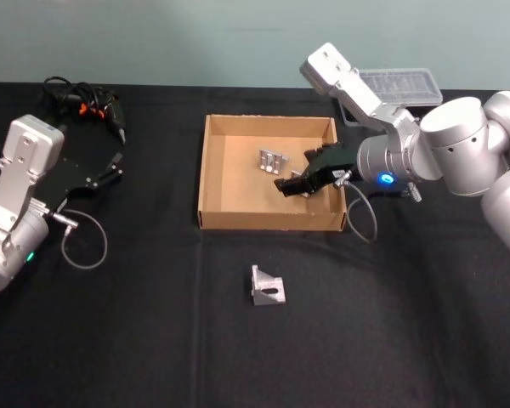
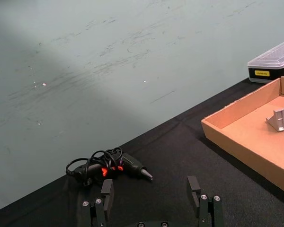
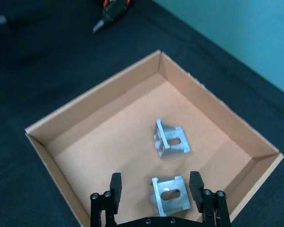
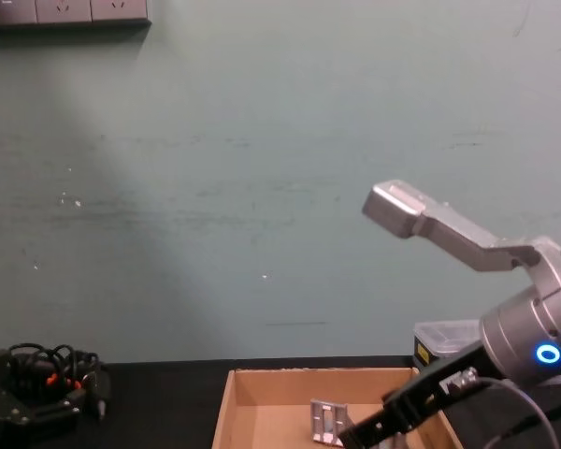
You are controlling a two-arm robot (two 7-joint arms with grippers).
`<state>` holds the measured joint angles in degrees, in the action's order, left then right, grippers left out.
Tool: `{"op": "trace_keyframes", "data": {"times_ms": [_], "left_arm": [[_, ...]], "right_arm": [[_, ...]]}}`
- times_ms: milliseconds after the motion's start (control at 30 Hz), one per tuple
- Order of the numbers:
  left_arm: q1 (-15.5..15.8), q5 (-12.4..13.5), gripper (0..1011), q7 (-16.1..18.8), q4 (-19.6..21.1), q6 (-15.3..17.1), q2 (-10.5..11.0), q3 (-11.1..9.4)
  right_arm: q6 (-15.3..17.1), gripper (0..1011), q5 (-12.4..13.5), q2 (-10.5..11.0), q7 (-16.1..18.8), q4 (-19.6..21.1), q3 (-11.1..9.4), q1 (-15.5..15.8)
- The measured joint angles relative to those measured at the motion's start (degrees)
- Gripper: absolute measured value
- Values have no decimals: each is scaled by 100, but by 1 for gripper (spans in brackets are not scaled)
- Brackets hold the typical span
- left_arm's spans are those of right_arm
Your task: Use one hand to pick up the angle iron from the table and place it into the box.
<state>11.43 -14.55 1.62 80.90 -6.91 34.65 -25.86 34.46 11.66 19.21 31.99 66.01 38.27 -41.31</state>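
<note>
Right hand (image 1: 299, 182) hangs inside the box (image 1: 206, 170), fingers spread wide and gripping nothing; one angle iron (image 3: 168, 194) lies on the box floor between them, untouched. Second angle iron (image 3: 169, 140) lies near it in the box, and a third angle iron (image 1: 268, 286) sits on the surface (image 1: 153, 323) in front of the box. Left hand (image 2: 150, 185) is parked far left, open, empty.

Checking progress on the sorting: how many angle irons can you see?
3. Two lie in the cardboard box: one angle iron mid-floor, another between the right gripper's open jaws. The third sits on the table before the box.
</note>
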Motion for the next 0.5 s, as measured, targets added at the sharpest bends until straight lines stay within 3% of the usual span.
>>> {"op": "trace_keyframes", "data": {"times_ms": [67, 167, 333, 500], "left_arm": [[0, 0, 1011, 0, 0, 0, 0, 0], [0, 0, 1011, 0, 0, 0, 0, 0], [0, 0, 1011, 0, 0, 0, 0, 0], [0, 0, 1011, 0, 0, 0, 0, 0]], "right_arm": [[-57, 952, 17, 27, -8, 118, -81, 63], [-138, 997, 60, 83, -11, 313, -180, 161], [-381, 1004, 272, 332, 140, 959, -379, 463], [-600, 1004, 526, 616, 463, 1461, -430, 703]]}}
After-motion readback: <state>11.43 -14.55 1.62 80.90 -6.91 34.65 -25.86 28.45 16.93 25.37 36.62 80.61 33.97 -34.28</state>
